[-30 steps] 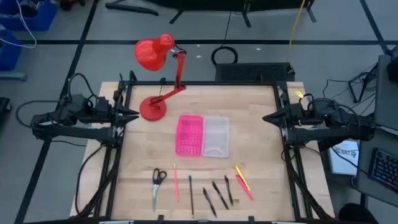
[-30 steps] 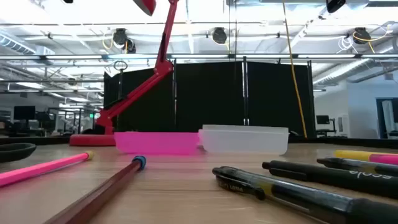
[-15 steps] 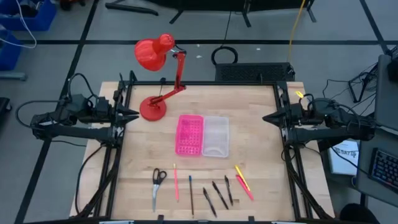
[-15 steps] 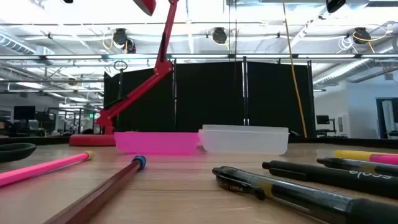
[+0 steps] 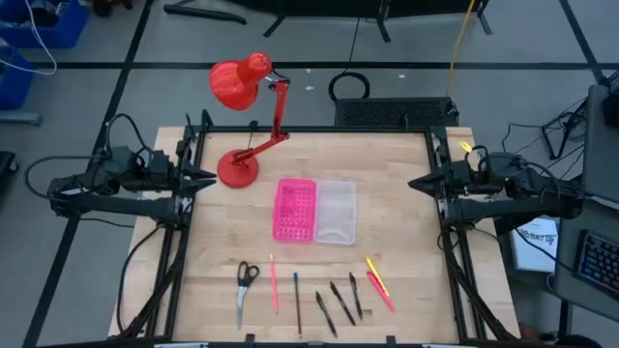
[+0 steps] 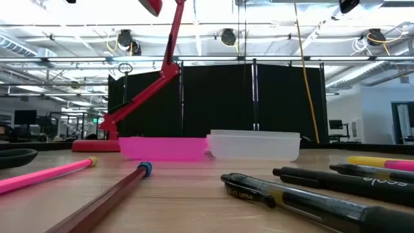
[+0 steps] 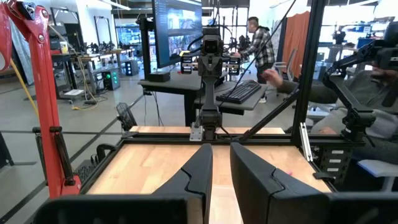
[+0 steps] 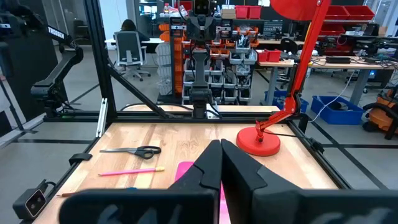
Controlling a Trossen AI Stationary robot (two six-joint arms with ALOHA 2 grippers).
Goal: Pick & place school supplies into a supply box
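1. Scissors (image 5: 246,280) and pens (image 5: 340,298) line the table's near edge, below the open supply box (image 5: 315,211); light, slim, likely slippery, best pinched mid-shaft
2. Left gripper (image 5: 205,177) slightly parted, right gripper (image 5: 417,183) closed, both empty at the sides

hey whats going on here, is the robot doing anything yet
Nothing is being handled yet. Both arms wait at the table's side edges: the left hand is slightly open and empty, the right hand is shut and empty. The supply box lies open mid-table, pink half beside clear half, with nothing visible inside. The scissors, pens and pink and yellow pencils lie in a row along the near edge. A red desk lamp stands at the back left.
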